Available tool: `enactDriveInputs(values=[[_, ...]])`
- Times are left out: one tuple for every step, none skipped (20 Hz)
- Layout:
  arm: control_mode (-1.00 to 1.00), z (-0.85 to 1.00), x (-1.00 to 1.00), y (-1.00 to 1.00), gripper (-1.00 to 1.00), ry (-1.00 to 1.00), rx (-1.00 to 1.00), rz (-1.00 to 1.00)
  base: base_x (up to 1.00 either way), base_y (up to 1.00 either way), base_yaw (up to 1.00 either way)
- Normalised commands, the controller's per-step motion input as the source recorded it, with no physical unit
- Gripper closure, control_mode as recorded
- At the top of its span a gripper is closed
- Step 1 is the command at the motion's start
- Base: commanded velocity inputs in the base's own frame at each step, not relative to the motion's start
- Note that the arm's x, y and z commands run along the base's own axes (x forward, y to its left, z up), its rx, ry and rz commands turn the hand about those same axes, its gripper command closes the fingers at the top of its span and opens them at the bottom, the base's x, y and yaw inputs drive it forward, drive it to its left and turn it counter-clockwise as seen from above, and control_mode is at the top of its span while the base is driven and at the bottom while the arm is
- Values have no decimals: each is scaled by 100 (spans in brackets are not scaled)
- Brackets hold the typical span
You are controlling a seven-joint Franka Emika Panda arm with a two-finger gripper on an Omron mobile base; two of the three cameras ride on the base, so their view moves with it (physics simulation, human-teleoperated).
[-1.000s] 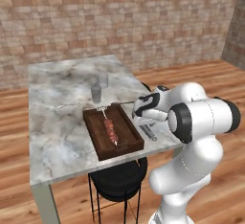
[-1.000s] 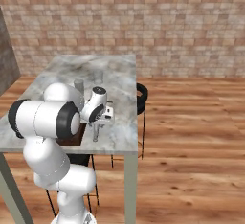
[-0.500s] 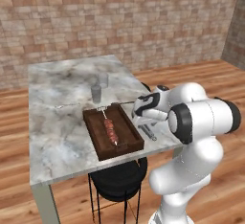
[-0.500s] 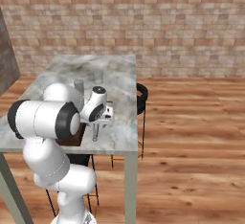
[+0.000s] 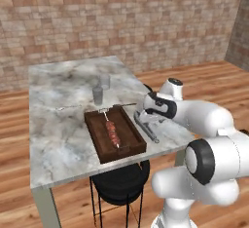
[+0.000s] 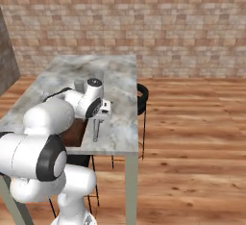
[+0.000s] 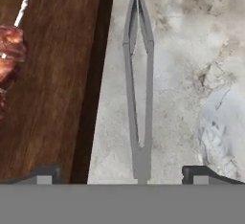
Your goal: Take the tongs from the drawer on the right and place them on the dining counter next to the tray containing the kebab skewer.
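The slim dark-grey tongs [image 7: 139, 89] lie flat on the marbled dining counter [image 5: 58, 124], just right of the dark wooden tray [image 7: 52, 89]. Their arms run alongside the tray's long rim. My gripper [image 7: 122, 175] hovers low over the tongs' joined end, open, with one fingertip [image 7: 45, 174] over the tray's edge and the other over the stone. Nothing is held. On the tray [image 5: 92, 134] rests the kebab skewer [image 5: 112, 130] with its reddish meat chunks. From the right, the tongs [image 6: 95, 131] show under the gripper [image 6: 98, 118] near the counter's front corner.
Two small grey cups [image 5: 99, 88] stand behind the tray. A black stool [image 5: 119, 183] sits under the counter's near edge. The counter's right edge [image 6: 129, 123] is close to the tongs. Wooden floor and a brick wall surround the counter.
The jaws have spread wide and let go of the tongs, which now lie on the counter. The hand has lifted off the tongs.
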Motion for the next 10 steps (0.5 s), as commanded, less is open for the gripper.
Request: enactDriveInputs(values=[[-100, 74, -74, 0, -100, -10, 0, 0, 0, 0, 0], [-100, 74, -77, 0, -100, -10, 0, 0, 0, 0, 0], [-100, 74, -82, 0, -100, -11, 0, 0, 0, 0, 0], [-100, 73, -84, 0, -100, -11, 0, 0, 0, 0, 0], [-100, 74, -86, 0, -100, -11, 0, 0, 0, 0, 0], [-100, 75, -88, 0, -100, -8, 0, 0, 0, 0, 0], [-100, 64, -84, 0, -100, -9, 0, 0, 0, 0, 0], [-100, 68, -85, 0, -100, -9, 0, 0, 0, 0, 0], [-100, 66, -84, 0, -100, -9, 0, 0, 0, 0, 0], [-100, 67, -81, 0, -100, -9, 0, 0, 0, 0, 0]])
